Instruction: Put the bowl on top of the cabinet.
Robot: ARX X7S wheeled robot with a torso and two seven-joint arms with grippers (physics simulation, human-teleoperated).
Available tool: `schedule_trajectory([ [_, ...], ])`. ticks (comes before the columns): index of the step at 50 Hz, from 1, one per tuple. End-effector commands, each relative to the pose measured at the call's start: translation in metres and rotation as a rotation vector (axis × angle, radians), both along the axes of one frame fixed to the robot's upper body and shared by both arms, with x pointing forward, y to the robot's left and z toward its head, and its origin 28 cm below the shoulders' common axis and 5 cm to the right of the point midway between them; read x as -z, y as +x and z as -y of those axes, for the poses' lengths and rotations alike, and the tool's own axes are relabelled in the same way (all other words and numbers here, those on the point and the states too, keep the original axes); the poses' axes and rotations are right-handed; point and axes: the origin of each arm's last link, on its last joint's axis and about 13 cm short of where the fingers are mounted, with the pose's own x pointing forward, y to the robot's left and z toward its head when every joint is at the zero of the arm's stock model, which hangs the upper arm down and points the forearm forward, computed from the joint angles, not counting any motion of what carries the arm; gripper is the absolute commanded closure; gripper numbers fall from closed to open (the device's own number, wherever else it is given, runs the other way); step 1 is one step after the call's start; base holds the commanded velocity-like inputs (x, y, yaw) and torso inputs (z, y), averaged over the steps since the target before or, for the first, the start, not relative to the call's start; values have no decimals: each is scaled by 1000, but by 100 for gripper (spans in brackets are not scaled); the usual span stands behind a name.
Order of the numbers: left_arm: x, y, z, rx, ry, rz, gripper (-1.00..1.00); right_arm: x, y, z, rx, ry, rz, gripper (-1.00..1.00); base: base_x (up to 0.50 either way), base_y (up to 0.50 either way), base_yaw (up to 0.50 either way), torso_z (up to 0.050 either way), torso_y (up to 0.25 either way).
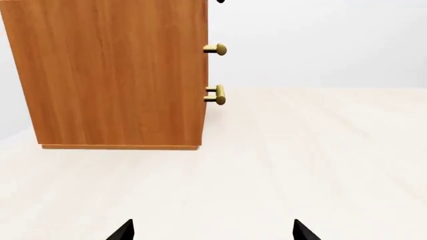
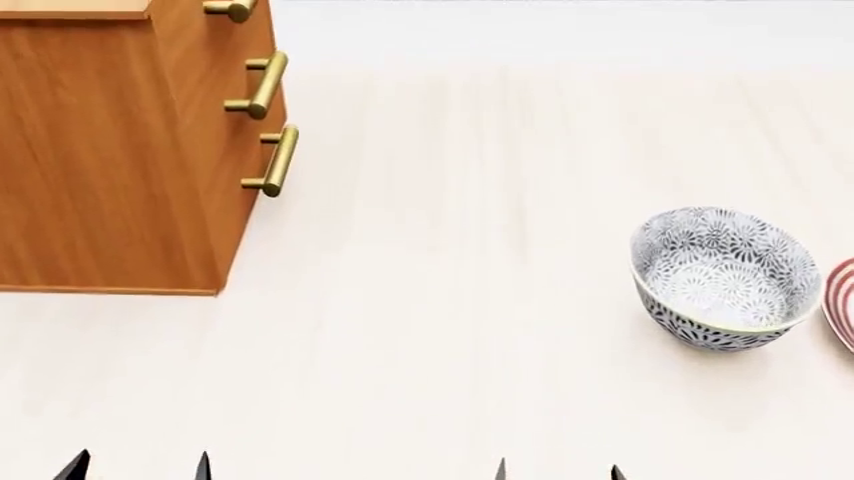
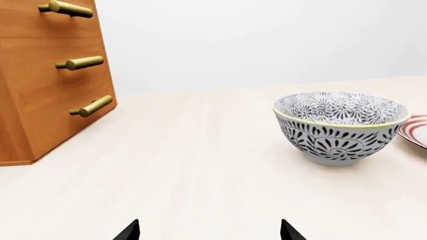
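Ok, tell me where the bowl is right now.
In the head view the bowl sits upright on the pale table at the right side, just beside the red-ringed plate at the frame edge and well apart from the cabinet on the left.

A: The deep round ceramic bowl [image 2: 723, 277]?
B: White, packed with dark grey flowers inside and out, with a pale rim.
A: And the big wooden cabinet [image 2: 114, 160]?
B: Orange-brown with visible grain, a lighter top and brass bar handles [image 2: 271, 161].
A: The rest?
B: The pale cream wood-look surface [image 2: 454, 330], and a flat white plate [image 2: 841, 300] ringed in red.
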Motion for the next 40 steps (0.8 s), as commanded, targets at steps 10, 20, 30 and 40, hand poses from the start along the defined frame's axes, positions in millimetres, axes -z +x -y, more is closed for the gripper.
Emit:
schedule_trajectory([
  [10, -12, -14, 2, 11, -4, 51, -100, -14, -24, -3, 31, -36, 106, -100, 345, 0, 0, 0, 0],
  [20, -22, -29, 4, -8, 3, 103, -100, -22, -40, -5, 43, -52, 175, -100, 266, 0, 0, 0, 0],
  [30, -24, -31, 5, -21, 0, 98, -100, -22, -42, -7, 68, -72, 194, -100, 88, 0, 0, 4, 0],
  [40, -25, -31, 5, -23, 0, 94, -100, -22, -43, -6, 67, -72, 197, -100, 0, 0, 0, 11, 0],
])
